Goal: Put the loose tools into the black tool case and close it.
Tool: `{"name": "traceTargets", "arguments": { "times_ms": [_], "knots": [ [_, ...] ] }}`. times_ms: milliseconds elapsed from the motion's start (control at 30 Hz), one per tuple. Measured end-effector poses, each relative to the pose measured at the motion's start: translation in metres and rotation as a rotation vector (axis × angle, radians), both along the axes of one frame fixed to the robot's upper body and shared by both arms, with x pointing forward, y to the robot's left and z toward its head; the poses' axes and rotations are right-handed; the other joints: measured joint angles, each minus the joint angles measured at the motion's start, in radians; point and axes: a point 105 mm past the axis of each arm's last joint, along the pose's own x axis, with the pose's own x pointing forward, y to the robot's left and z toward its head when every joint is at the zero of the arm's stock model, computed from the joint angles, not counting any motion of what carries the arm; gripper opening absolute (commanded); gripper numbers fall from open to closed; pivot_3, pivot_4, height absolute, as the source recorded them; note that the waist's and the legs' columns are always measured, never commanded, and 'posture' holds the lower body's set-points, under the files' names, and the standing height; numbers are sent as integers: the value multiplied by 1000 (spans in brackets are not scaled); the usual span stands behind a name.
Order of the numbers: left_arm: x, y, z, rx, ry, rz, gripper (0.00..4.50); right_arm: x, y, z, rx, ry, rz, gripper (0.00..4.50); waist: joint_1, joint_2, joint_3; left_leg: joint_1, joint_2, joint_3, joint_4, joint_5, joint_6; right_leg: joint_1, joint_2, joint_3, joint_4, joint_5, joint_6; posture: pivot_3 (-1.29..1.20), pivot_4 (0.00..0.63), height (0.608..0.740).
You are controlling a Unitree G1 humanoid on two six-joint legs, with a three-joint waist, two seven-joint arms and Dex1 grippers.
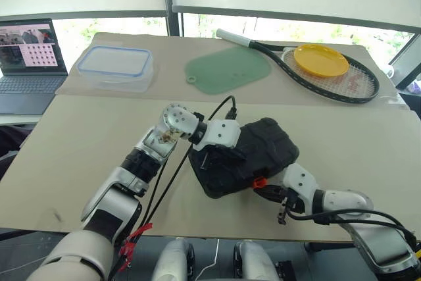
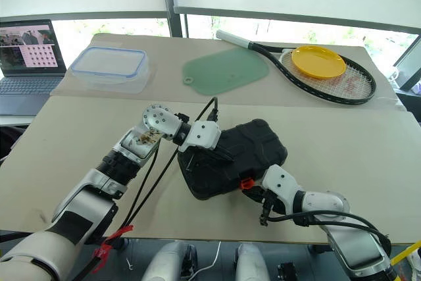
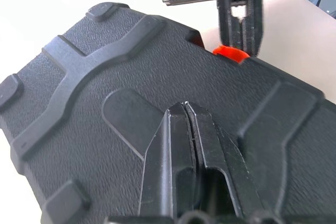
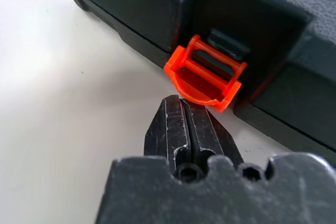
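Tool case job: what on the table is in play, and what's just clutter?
In play:
- black tool case, lid down
- orange latch, sticking out, not snapped shut
- left gripper, on the lid
- right gripper, at the latch

Clutter:
- food box
- green cutting board
- racket
- yellow plate
- laptop

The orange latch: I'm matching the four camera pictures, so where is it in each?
Left eye: orange latch, case's near edge, by the right gripper.
Right eye: same edge.
Left wrist: past the lid's far edge.
Right wrist: centre, above the fingertips.
Shared landmark: black tool case.
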Motion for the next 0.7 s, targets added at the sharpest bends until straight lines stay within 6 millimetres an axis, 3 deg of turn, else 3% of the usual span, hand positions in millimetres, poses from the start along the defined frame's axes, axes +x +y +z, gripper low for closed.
{"name": "traceTargets", "arguments": {
  "times_ms": [167, 233, 533, 700],
  "knots": [
    [0, -4, -2, -1, -17, -6, 83, -2, 7, 29, 56, -97, 16, 0, -1, 0, 0, 1, 0, 0, 0, 0, -1, 1, 1, 0, 0, 1, -1, 0, 150, 738],
    [0, -5, -2, -3, -17, -9, 83, -2, 5, 32, 48, -114, 4, 0, 0, 0, 0, 1, 1, 0, 0, 0, 0, 1, 1, 0, 0, 1, -1, 0, 150, 738],
    [0, -6, -2, 0, -25, -18, 83, -20, -13, 20, -11, -42, -49, 0, 4, -1, -1, 1, 0, 0, 0, 0, 0, 1, 0, 0, -1, 0, -1, 0, 150, 738],
    [0, -6, -2, 4, -24, -22, 83, -30, -14, 1, -49, 30, -54, 0, 3, -1, -1, 1, 0, 0, 0, 0, 0, 1, 0, 0, -1, 0, -1, 0, 150, 738]
  ]
}}
